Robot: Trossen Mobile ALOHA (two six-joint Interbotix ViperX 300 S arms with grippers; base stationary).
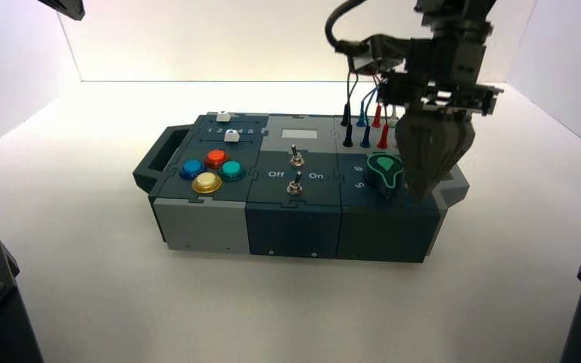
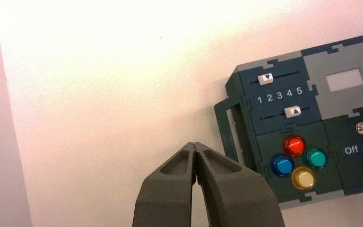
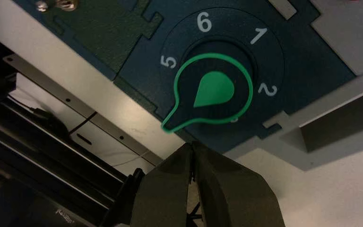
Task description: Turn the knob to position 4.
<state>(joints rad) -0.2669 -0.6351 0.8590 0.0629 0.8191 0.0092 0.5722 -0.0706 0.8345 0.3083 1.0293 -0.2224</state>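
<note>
With turning likely done, back closed right gripper [image 3: 192, 144] off from beside knob [image 3: 215, 90], seemingly at 4, closed left gripper [image 2: 194, 144] idling left of box [image 1: 295, 227].

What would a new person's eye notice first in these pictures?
Probably the green-outlined knob at the box's front right, its tip pointing between the 5 and the mostly hidden 3, over where 4 should be. Next, the right arm's dark jaws hanging close beside it, then the cluster of four bright push buttons at the box's left.

High view overexposed behind; right wrist seemingly dimmer.
</note>
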